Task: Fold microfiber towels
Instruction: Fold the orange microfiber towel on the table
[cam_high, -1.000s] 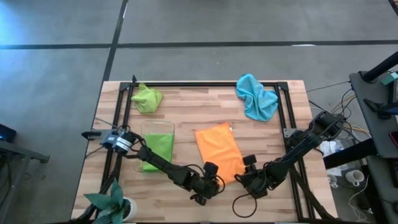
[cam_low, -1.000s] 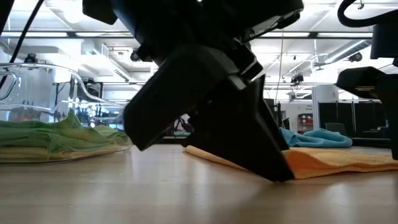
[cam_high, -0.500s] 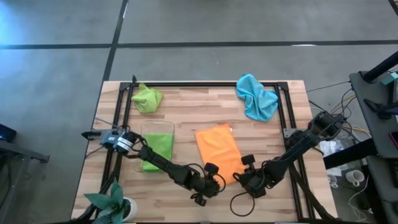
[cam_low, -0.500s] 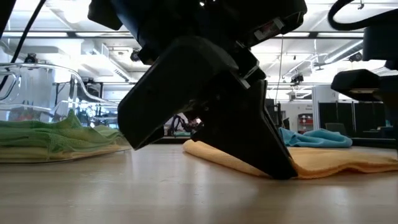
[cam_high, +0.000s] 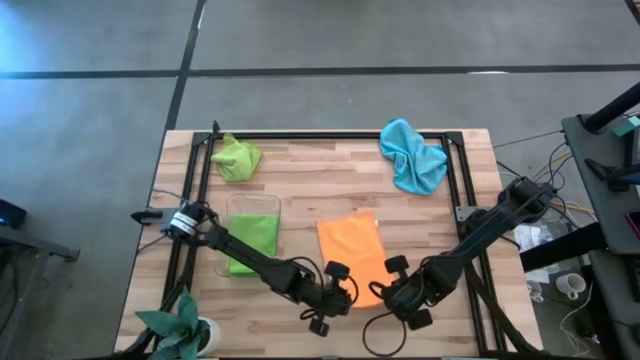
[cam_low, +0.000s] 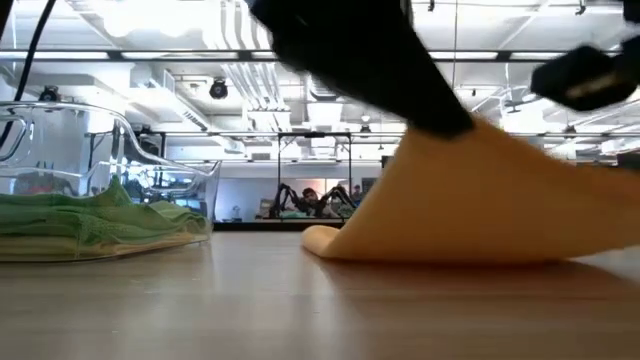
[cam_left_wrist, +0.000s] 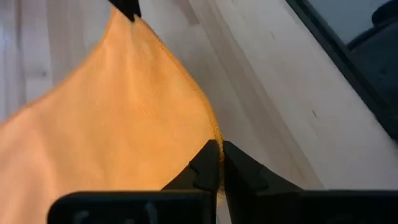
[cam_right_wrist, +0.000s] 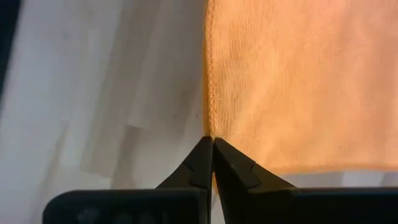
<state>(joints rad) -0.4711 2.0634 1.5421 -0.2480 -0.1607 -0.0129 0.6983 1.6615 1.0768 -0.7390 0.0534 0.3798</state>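
The orange towel (cam_high: 349, 250) lies at the table's near middle, its near edge raised and its far part (cam_low: 330, 243) on the wood. My left gripper (cam_high: 338, 287) is shut on its near left corner. My right gripper (cam_high: 395, 288) is shut on its near right corner. A lime green towel (cam_high: 236, 158) lies crumpled at the far left. A light blue one (cam_high: 413, 155) is bunched at the far right. Green folded towels (cam_high: 254, 238) rest in a clear bin (cam_low: 150, 170). My left gripper pinches the orange towel's near left corner (cam_left_wrist: 213, 134) between its two fingertips (cam_left_wrist: 208, 163). The corner is lifted off the table, and the cloth runs from it down to the wood, fairly taut. My right gripper pinches the towel's near right corner, right at the hemmed edge (cam_right_wrist: 209, 127), between its two fingertips (cam_right_wrist: 200, 160). The corner is held above the table, and the cloth spreads away from the fingers without folds.
A potted plant (cam_high: 180, 325) stands at the near left corner. A black frame (cam_high: 330, 135) runs along the table's far and side edges. Bare wood (cam_high: 320, 180) lies between the orange towel and the far towels.
Both grippers have shut on the orange towel's near corners and risen a little, drawing toward the near edge. The towel's near edge has been lifted clear and the cloth pulled straight, while its far part has stayed on the table.
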